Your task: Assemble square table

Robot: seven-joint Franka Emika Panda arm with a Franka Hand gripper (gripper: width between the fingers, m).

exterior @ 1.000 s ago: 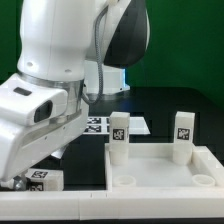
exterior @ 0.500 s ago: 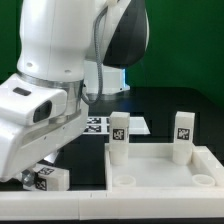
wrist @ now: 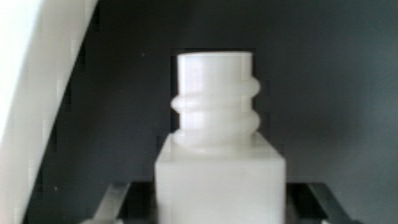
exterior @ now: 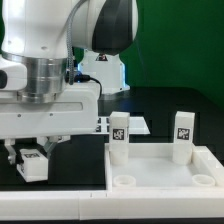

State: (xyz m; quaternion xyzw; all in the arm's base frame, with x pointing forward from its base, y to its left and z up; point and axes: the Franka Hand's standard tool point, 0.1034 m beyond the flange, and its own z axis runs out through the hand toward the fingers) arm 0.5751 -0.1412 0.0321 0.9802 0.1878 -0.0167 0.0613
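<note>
The white square tabletop [exterior: 160, 168] lies at the exterior view's right, rim up. Two white tagged legs [exterior: 120, 132] [exterior: 183, 128] stand in its far corner sockets. The two near sockets [exterior: 125, 180] are empty. My gripper [exterior: 32, 157] is at the exterior view's left, pointing down, shut on a third white leg [exterior: 33, 166] held just above the table. In the wrist view that leg [wrist: 219, 175] fills the middle between my fingers [wrist: 121, 200], with its ribbed peg end [wrist: 219, 90] pointing away from my gripper [wrist: 219, 205].
The marker board [exterior: 100, 124] lies on the black table behind the tabletop. A long white bar [exterior: 60, 198] runs along the front edge. A white edge [wrist: 36, 100] shows at one side of the wrist view.
The arm has swung from a tilted pose to straight down. The leg, lying tilted by the bar before, now hangs level in the gripper, slightly further left.
</note>
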